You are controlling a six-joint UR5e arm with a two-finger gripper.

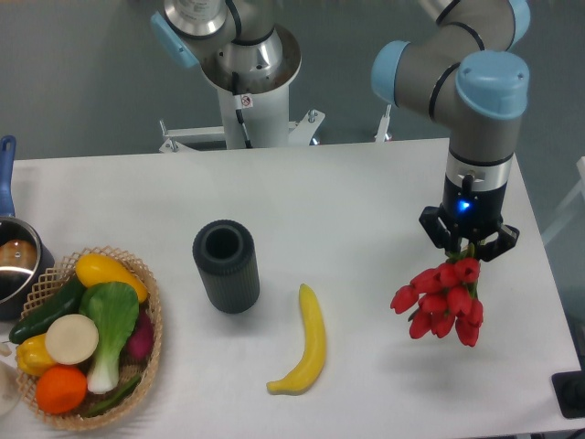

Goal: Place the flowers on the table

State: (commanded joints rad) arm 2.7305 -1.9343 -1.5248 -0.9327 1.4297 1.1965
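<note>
Writing is unreadable anywhere; gripper [469, 245], far right, clamps the flowers [441, 306], red blooms hanging above the table [366, 201].

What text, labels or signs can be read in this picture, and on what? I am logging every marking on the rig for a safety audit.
No text can be read anywhere.
Small red-and-white sticker on the robot base column: too small and blurred to read.
Blue light on the wrist above the gripper: a lamp, no characters.
Flowers, banana, dark vase, basket: no markings.
</note>
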